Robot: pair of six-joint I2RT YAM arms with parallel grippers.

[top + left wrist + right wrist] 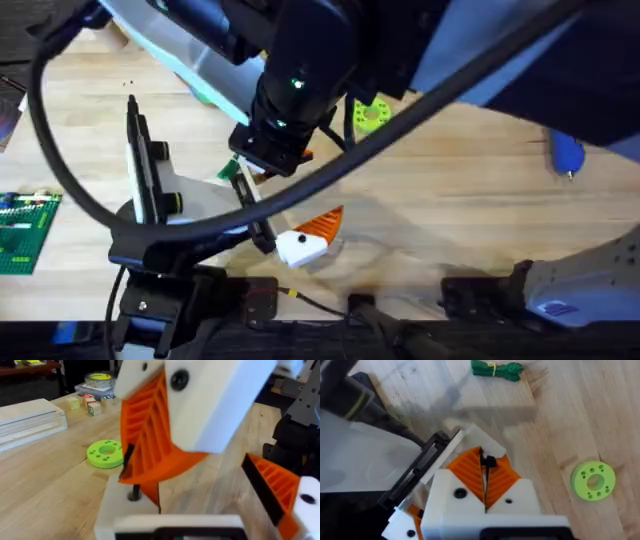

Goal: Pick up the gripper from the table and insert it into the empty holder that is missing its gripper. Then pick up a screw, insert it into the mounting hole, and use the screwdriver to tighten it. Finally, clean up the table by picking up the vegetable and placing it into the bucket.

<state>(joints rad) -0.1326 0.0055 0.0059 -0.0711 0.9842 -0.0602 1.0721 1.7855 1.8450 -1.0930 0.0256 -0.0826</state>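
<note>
the right pincer (484,467) is clenched: its orange pads (465,467) meet, with a small dark piece (490,461) nipped at their tips. i cannot tell what that piece is. it hangs low over the bench (570,415), with the green disc (592,480) near by on bare wood. right under and beside it sit the white and black parts of a claw (427,460); which part is the holder i cannot tell.

the left pincer (205,485) is released, its fingers (280,495) standing wide apart. the right pincer's closed white and orange fingers hang close in front of it, and the disc (106,453) lies beyond on the wood.

from overhead, a dark arm (300,70) rises close under the camera just left of the disc (372,115) and hides much of the middle. the screwdriver (567,152) lies flat, well to the right of the disc and a little nearer the bases. the vegetable (497,368) lies on the bench, apart from the disc and clear of both pincers; overhead, a green bit of it (228,170) peeps out to the disc's left, beside the arm. the left pincer's white finger with an orange tip (308,238) is left of the disc and nearer the bases. a green brick plate (22,232) sits far to the disc's left.
</note>
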